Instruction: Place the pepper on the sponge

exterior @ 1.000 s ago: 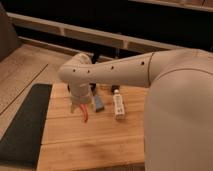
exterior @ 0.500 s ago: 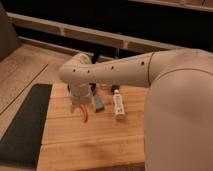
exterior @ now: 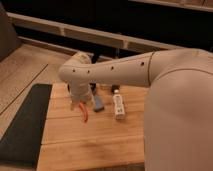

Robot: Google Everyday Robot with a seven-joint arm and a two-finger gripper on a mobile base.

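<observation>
The thin red-orange pepper [exterior: 84, 113] lies below my gripper [exterior: 81, 104], on the wooden table [exterior: 95, 140], left of centre. It curves slightly. The blue sponge [exterior: 98, 102] lies on the wood just right of the pepper, partly hidden behind my wrist. My white arm reaches in from the right and covers the gripper from above.
A white bottle-like object [exterior: 118, 105] lies on the table right of the sponge. A large black mat [exterior: 22, 125] lies on the floor left of the table. Dark shelving runs along the back. My arm's bulk fills the right side.
</observation>
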